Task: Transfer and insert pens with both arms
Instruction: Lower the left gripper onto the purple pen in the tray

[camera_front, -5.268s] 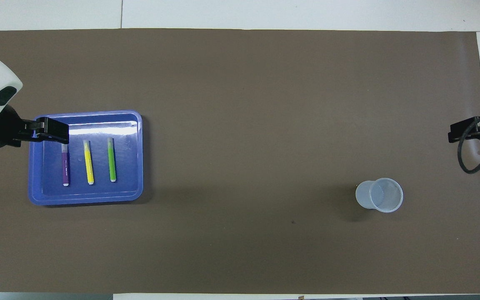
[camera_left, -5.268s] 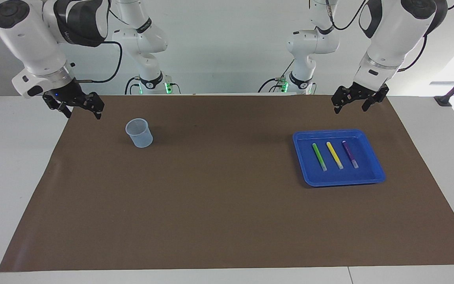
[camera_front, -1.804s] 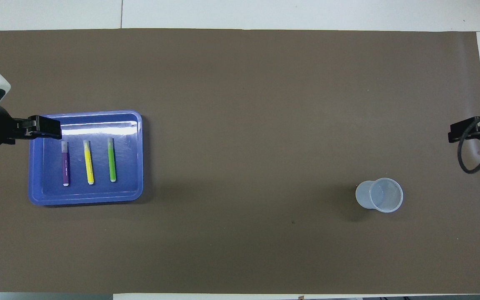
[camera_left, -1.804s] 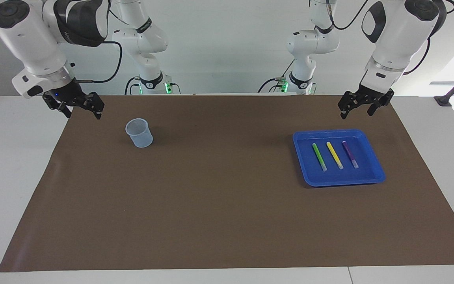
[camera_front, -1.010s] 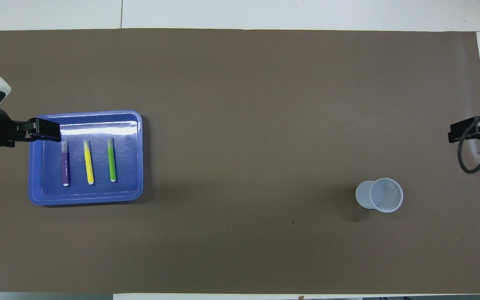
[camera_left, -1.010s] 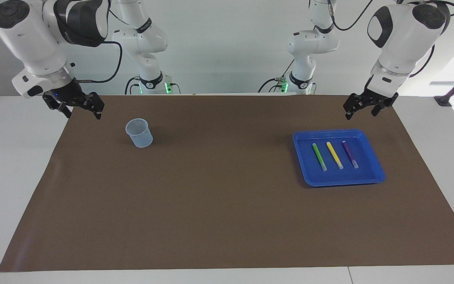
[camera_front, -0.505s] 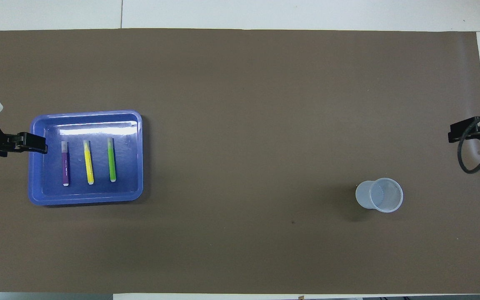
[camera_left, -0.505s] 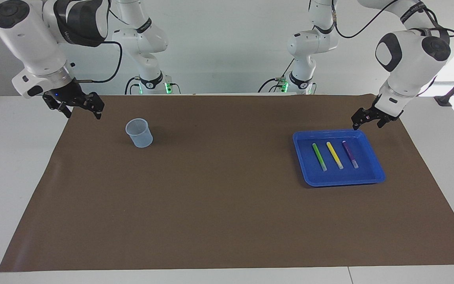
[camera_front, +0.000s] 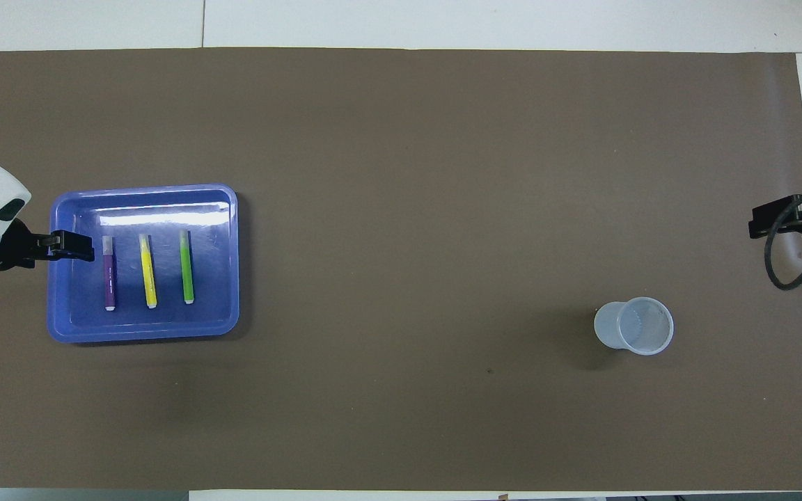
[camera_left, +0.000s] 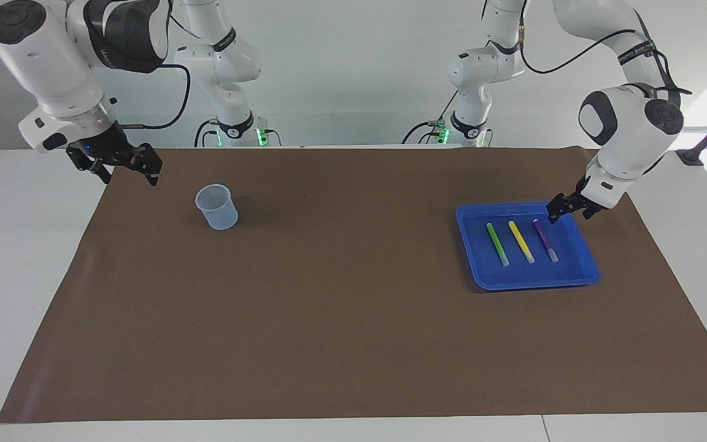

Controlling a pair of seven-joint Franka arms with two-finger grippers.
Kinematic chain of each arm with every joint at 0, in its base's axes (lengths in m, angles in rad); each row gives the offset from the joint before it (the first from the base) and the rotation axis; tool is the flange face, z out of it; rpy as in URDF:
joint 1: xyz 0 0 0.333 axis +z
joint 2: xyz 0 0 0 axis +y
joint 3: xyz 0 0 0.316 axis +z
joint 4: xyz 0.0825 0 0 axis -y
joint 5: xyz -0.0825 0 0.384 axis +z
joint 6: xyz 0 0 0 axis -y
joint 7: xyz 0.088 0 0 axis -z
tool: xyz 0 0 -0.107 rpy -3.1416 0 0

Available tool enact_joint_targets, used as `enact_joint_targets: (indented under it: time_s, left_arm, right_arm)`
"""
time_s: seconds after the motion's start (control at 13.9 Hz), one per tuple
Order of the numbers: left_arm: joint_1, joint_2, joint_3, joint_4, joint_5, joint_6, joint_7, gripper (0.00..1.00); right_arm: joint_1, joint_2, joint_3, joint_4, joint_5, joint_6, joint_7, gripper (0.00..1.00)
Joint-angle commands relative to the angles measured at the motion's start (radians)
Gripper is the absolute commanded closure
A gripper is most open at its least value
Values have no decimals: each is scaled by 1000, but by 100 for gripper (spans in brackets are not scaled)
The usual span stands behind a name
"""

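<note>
A blue tray sits on the brown mat toward the left arm's end of the table, and 3 pens lie side by side in it, apart from one another: the green pen toward the middle of the table, the yellow pen between the other 2, and the purple pen toward the tray's outer wall. Each lies flat with its pale cap end pointing away from the robots. The left arm bends down over the tray, and the left gripper hangs well above the tray's outer side, about midway along it, seen from overhead just beside the purple pen's pale cap end; its fingers stand apart with nothing between them, and neither fingertip touches the pen. From overhead the left gripper crosses the tray's outer rim and its tip stops just short of the purple pen. At the right arm's end a clear plastic cup stands upright on the mat, well apart from the tray. The right arm waits, with the right gripper up over the mat's edge near the cup, its jaws spread wide and empty.
</note>
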Motion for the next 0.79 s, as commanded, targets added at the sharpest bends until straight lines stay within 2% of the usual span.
enact_joint_targets:
  time_s: [0.0, 0.51, 0.72]
  left_arm:
    - [12, 53, -4, -24, 1, 100, 57, 0]
    - [35, 153, -4, -35, 1, 231, 169, 0]
    - [33, 158, -4, -64, 1, 266, 172, 2]
  right_arm:
    - [-3, -22, 0, -23, 12, 13, -13, 0]
    - [-3, -22, 0, -23, 12, 13, -13, 0]
    - [-3, -22, 0, -23, 12, 13, -13, 0]
